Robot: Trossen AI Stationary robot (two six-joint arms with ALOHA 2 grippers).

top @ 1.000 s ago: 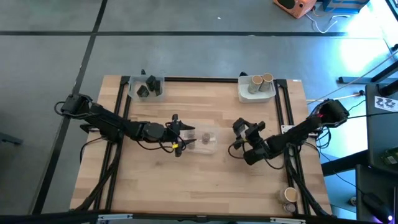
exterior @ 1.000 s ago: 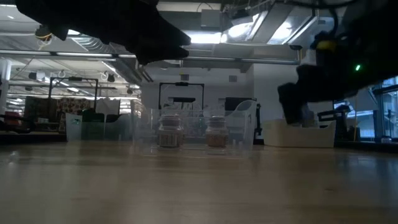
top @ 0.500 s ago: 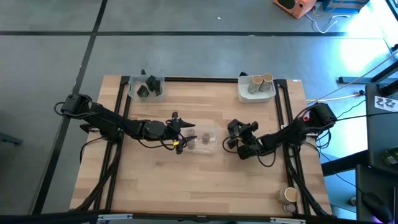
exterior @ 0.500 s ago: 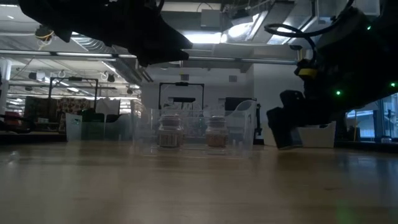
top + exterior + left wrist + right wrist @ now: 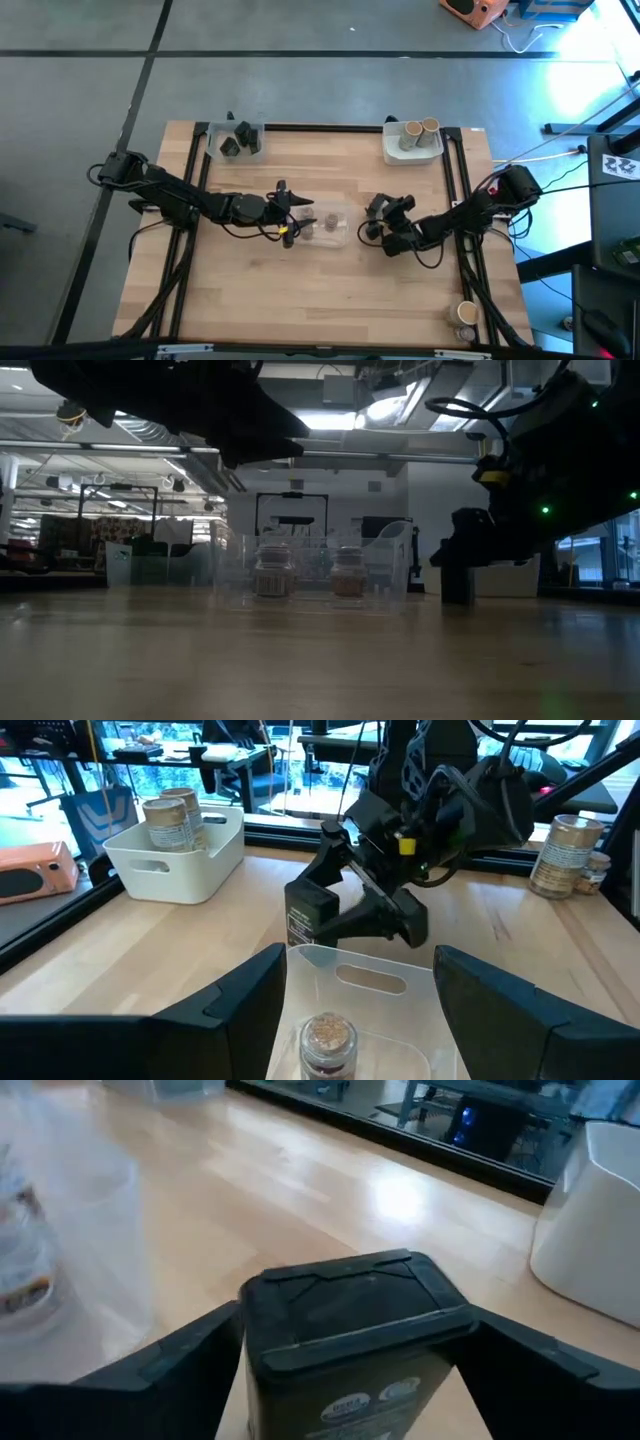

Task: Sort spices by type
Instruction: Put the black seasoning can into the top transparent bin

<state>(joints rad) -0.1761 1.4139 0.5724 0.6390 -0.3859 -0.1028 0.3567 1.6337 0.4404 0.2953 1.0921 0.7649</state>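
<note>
Wooden table (image 5: pixel 330 290): right gripper (image 5: pixel 374 220), jaws spread, straddles a black spice block (image 5: pixel 345 1335) standing beside the clear tray (image 5: pixel 330 228), apparently just released; left gripper (image 5: pixel 300 214) open, empty.

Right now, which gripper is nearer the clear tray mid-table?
Left. The left gripper sits at the clear tray's left end, over it. The right gripper stands off the tray's right side, straddling a dark blocky spice container.
</note>
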